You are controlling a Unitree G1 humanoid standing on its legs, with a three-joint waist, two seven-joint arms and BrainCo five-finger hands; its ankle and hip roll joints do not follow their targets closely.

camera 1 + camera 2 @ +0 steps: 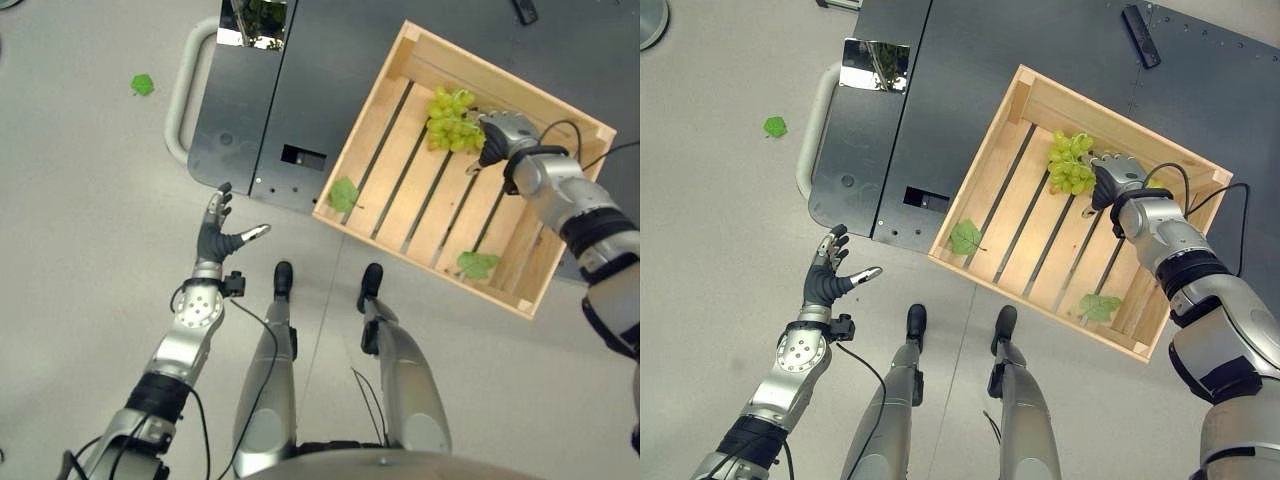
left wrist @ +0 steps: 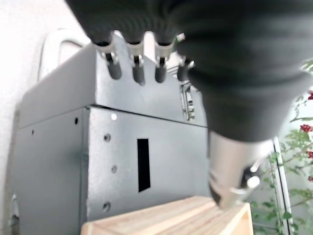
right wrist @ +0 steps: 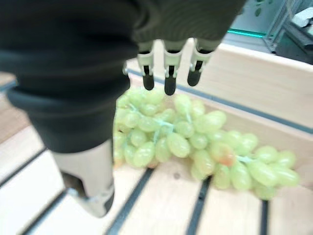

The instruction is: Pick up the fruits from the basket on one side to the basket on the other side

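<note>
The grapes (image 1: pixel 1069 163) are seen lying on the slats at the far side of the crate (image 1: pixel 1006 152). The right hand (image 1: pixel 1114 178) is held just beside them, fingers extended, nothing grasped. The left hand (image 1: pixel 826 275) is held spread above the floor (image 1: pixel 710 220), near a dark cabinet (image 1: pixel 870 150).

1. My head cams (L + R eye) are looking steeply down at the floor, both sharing the wooden crate (image 1: pixel 455 165), the dark metal cabinet (image 1: pixel 940 90) and both my arms, offset slightly sideways.
2. My left wrist cam is peering along my left hand (image 2: pixel 195 44), very close, facing the cabinet's side w/ a crate corner near the frame edge.
3. My right wrist cam is looking along my right hand (image 3: pixel 73 73) into the crate, v. near the grapes (image 3: pixel 195 142); same bunch is showing in both head views.
</note>
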